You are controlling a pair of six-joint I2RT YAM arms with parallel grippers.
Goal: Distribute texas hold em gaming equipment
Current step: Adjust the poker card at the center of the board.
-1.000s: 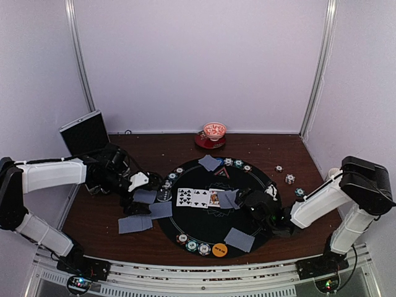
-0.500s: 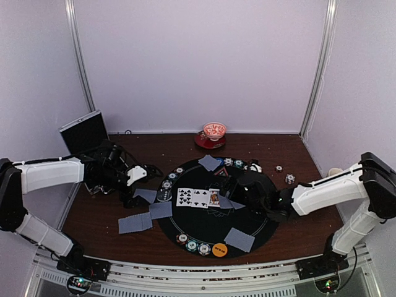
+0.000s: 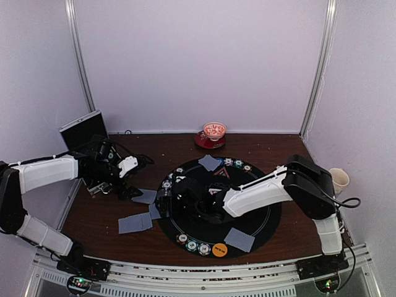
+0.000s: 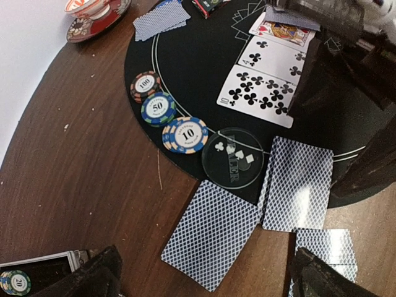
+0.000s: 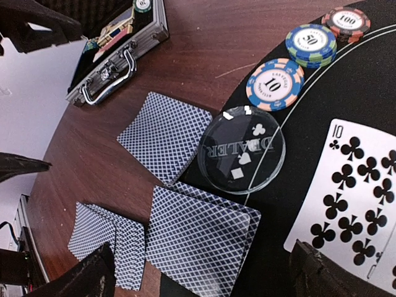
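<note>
dealer disc [image 5: 242, 158]: clear, round | cards [image 5: 165, 136]: blue crosshatch backs | chips [image 5: 272, 83]: stripe-edged

— What can be read by the mat's edge?
— "DEALER" on the clear round acrylic disc [image 5: 242, 148]; "10" on the blue-and-orange striped chip [image 5: 274, 82]; "50" on the blue-and-green striped chip [image 5: 310, 42]; "100" on the black-and-orange striped chip [image 5: 349, 18].
— And the cards?
— "10" on the face-up white clubs card [image 5: 346, 192]; "4" on the clubs card beside it [image 4: 272, 59].

High rear camera overlooks the table [image 3: 93, 216]; both wrist cameras closely share the dealer button [image 4: 232, 166].
</note>
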